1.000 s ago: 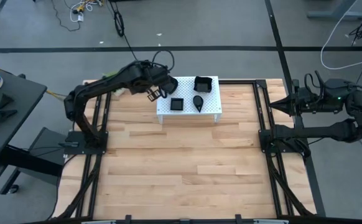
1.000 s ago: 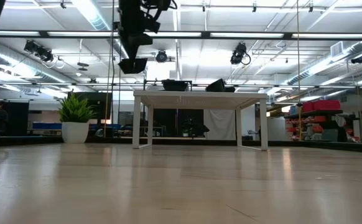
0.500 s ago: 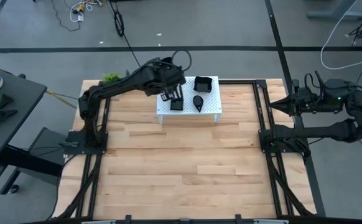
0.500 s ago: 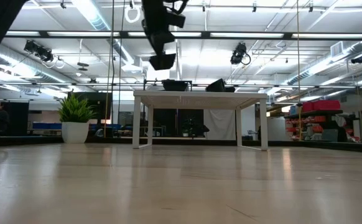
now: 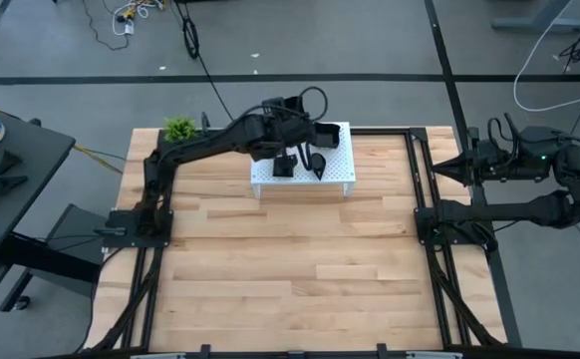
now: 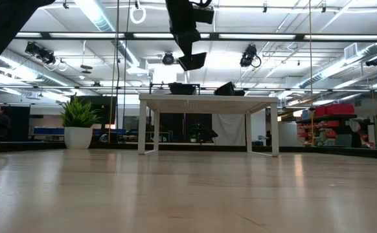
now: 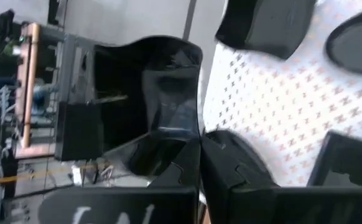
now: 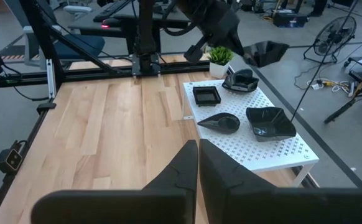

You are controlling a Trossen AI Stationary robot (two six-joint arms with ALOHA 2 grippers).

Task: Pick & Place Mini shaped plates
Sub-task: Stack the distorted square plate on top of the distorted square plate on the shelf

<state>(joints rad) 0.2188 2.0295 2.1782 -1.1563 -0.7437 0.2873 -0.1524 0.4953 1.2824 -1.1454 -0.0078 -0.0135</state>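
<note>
Evidently the left gripper, clamped on 1 black plate, hovers above the white stand to place it.

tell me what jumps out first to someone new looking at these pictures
The left end effector hangs above the white perforated stand at the table's far edge, shut on a glossy black plate. Several other black plates sit on that stand, and the right arm waits at the table's right side.
</note>
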